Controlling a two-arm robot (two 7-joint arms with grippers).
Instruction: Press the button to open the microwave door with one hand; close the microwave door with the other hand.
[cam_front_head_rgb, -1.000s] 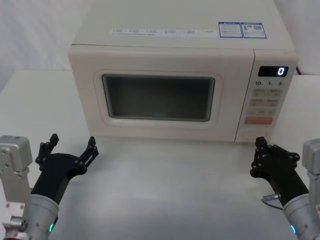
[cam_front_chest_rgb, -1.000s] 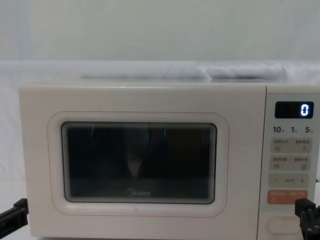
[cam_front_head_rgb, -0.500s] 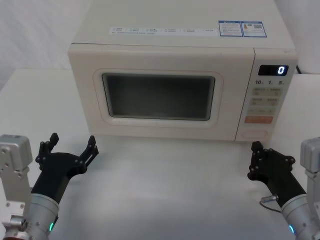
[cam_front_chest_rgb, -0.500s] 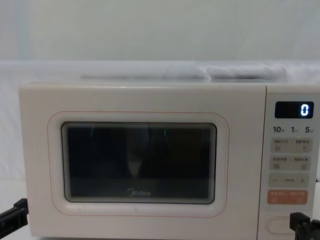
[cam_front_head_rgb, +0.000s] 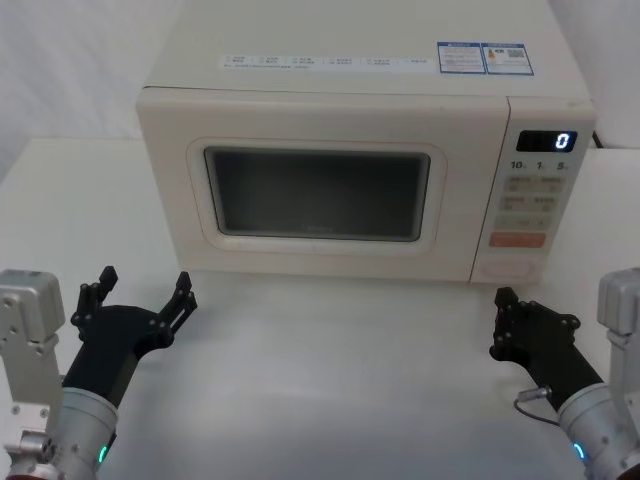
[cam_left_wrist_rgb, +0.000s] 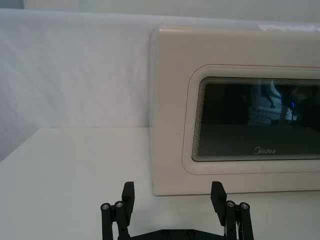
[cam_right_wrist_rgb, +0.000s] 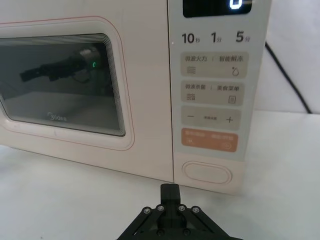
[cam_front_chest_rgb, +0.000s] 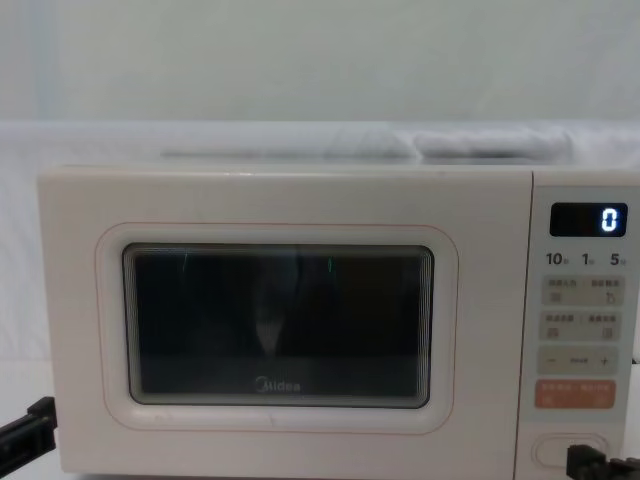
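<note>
White table (cam_front_head_rgb: 330, 350); microwave (cam_front_head_rgb: 330, 60) atop

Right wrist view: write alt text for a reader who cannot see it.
The right hand, fingers closed together, points at the wide cream button at the bottom of the microwave's keypad panel, not touching it. To one side is the shut microwave door with its dark window.
</note>
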